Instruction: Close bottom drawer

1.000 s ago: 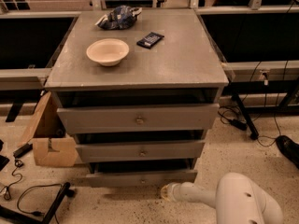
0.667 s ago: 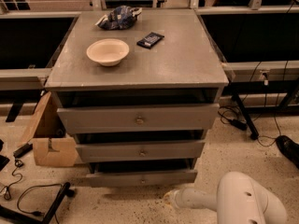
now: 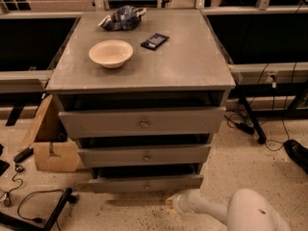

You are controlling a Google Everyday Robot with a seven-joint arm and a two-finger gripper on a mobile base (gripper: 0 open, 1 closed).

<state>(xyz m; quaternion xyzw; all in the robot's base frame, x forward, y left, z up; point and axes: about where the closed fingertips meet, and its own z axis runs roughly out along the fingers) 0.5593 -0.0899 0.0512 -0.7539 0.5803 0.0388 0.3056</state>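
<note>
Bottom drawer (image 3: 144,183) at foot of cabinet (image 3: 192,71) stands pulled out, dark gap above its front; gripper (image 3: 170,204) low by the floor (image 3: 120,211), just before that front, right of centre; whether open or closed, cannot tell; closing push appears wholly left.

White gripper (image 3: 172,203) just in front of grey bottom drawer (image 3: 144,183); cream bowl (image 3: 110,53)
</note>
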